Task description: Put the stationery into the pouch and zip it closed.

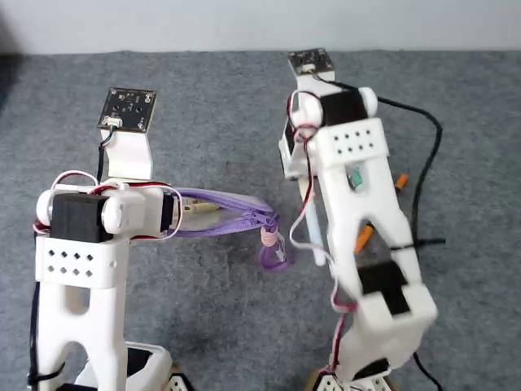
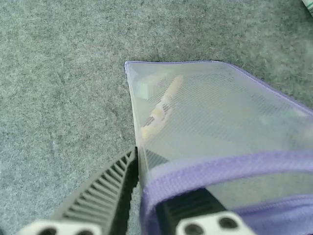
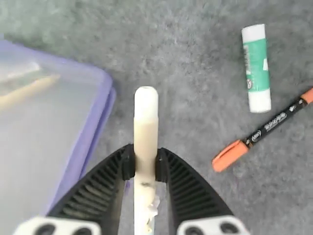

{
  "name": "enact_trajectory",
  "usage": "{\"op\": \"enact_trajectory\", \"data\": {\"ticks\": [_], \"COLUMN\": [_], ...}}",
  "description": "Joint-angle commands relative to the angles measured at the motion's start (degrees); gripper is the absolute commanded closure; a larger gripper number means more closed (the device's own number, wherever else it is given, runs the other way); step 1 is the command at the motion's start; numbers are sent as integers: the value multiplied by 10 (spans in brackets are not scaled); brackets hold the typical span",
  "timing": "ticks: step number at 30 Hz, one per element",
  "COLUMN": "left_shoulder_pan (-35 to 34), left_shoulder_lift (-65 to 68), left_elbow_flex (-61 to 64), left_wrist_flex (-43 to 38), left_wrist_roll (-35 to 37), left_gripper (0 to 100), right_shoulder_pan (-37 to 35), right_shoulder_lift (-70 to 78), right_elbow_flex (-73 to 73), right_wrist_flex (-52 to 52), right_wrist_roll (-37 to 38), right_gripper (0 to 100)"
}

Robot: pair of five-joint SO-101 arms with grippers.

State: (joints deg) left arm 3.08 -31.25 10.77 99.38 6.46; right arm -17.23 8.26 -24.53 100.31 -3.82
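A translucent pouch (image 2: 215, 122) with purple zip trim hangs edge-on in the high view (image 1: 224, 216). My left gripper (image 2: 146, 178) is shut on its edge by the zip. Inside lie a cream pen (image 2: 159, 110) and a small pale block (image 2: 146, 88). My right gripper (image 3: 145, 161) is shut on a cream-white pen (image 3: 145, 120), held just beside the pouch's purple corner (image 3: 100, 115). In the high view that pen (image 1: 312, 228) slants down under the right arm, near the zip pull (image 1: 271, 244). A green glue stick (image 3: 257, 66) and an orange marker (image 3: 264, 129) lie on the carpet.
Grey carpet covers the table. The right arm's black cable (image 1: 427, 175) loops over the carpet at the right. The orange marker (image 1: 364, 238) and glue stick (image 1: 355, 177) lie partly under the right arm. Open carpet stretches to the far left (image 1: 49, 114).
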Motion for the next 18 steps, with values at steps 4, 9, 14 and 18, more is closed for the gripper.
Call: {"op": "enact_trajectory", "data": {"ticks": [4,9,14,18], "left_shoulder_pan": [-2,-2,-1,-1], "left_shoulder_lift": [-4,-4,-2,-1], "left_elbow_flex": [-1,-1,-1,-1], "left_wrist_flex": [-7,-7,-9,-10], "left_wrist_roll": [7,7,7,7], "left_gripper": [988,988,988,988], "right_shoulder_pan": [-29,-57,-110,-163], "right_shoulder_lift": [-241,-390,-528,-624], "right_elbow_flex": [144,219,278,332], "right_wrist_flex": [23,0,-72,-189], "right_wrist_roll": [-11,-41,-53,-52], "right_gripper": [991,991,991,991]}}
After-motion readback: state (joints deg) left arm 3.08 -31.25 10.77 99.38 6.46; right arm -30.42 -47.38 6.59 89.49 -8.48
